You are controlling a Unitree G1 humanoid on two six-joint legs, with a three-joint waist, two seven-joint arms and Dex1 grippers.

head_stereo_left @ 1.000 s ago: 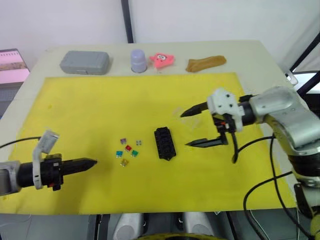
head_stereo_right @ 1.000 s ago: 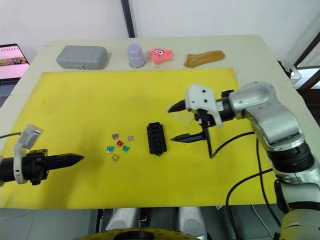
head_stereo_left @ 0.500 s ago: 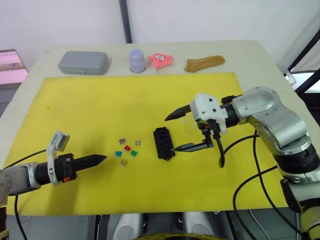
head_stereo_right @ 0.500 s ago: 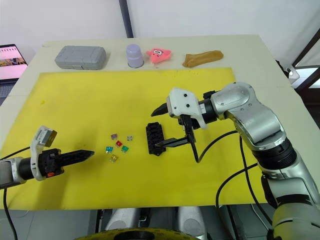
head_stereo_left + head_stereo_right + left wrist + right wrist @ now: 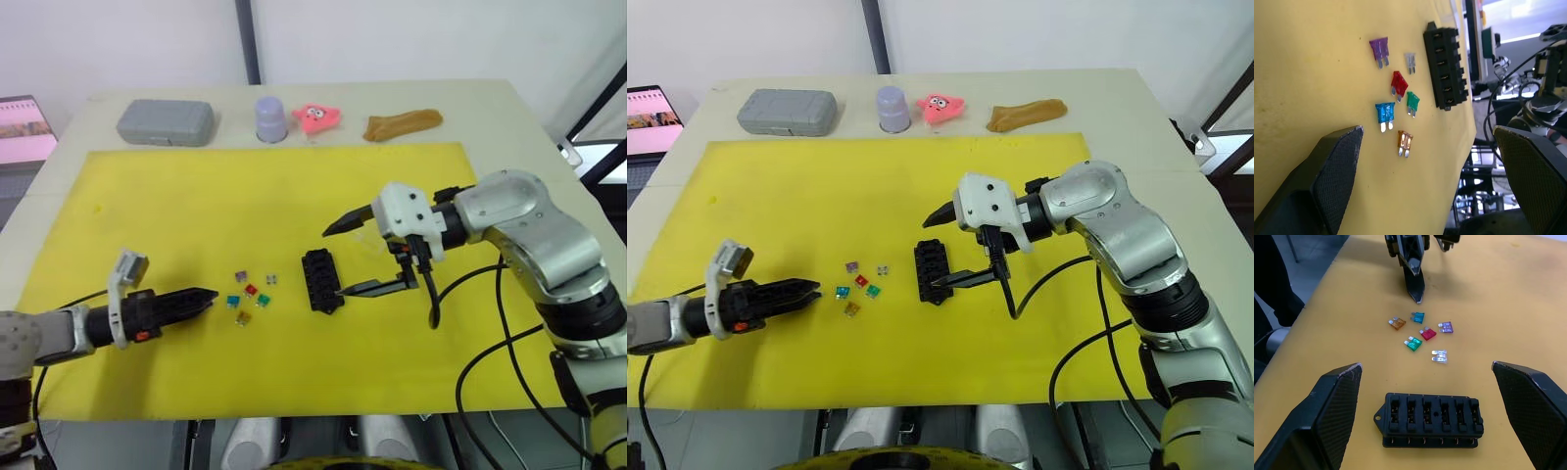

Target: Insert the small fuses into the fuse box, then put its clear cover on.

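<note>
**Fuses loose on the mat, fuse box flanked by an open end effector**

The small fuses (image 5: 250,295) lie in a loose cluster on the yellow mat (image 5: 196,196), six in purple, grey, red, green, teal and amber. Just beside them stands the black fuse box (image 5: 321,280), its slots empty. The right end effector (image 5: 340,258) is spread wide, its lower fingertip well above the mat. The left end effector (image 5: 208,296) has its fingers apart in the left wrist view, tips close to the fuses. At the bench's (image 5: 490,98) far edge sit a grey case (image 5: 166,121), a lilac cup (image 5: 271,118), a pink star toy (image 5: 317,117) and a brown object (image 5: 403,123)
</note>
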